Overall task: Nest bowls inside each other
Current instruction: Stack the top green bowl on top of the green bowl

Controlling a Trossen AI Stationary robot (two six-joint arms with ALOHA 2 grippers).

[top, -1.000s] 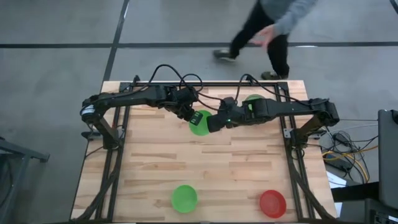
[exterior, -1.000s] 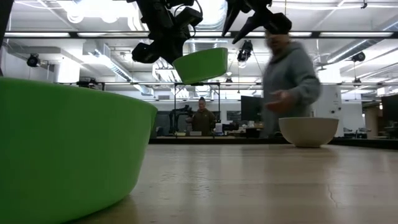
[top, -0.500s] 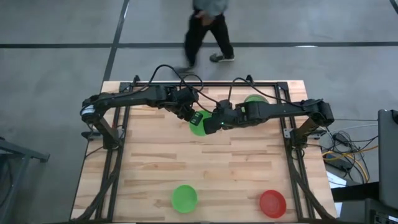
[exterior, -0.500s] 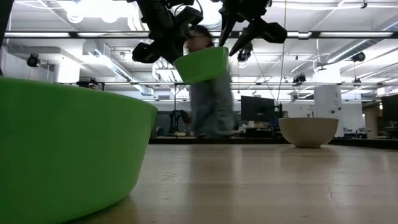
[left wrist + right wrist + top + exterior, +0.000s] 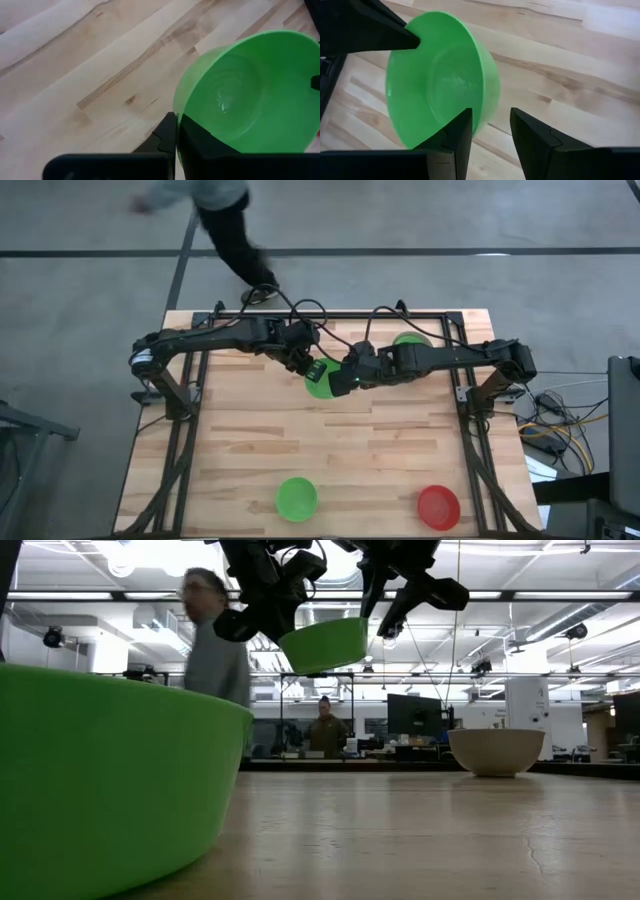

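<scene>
From above, a bright green round plastic bowl (image 5: 320,378) is held over the table's far middle by the left gripper (image 5: 311,367), clamped on its rim; the right gripper (image 5: 343,380) is set against its other side, fingers apart.

At table height, the bowl (image 5: 323,644) is seen lifted clear of the wooden table (image 5: 430,830).

In the right wrist view, the rim (image 5: 485,65) is straddled by the spread fingers (image 5: 457,135).

A smooth, glossy plastic green bowl (image 5: 250,95) catches highlights on its inner surface. The desk (image 5: 330,440) is pale wood planks with visible grain and knots, a matt finish. Matt black fingers (image 5: 455,135) look like hard plastic. The red bowl (image 5: 438,507) appears plastic too.
</scene>
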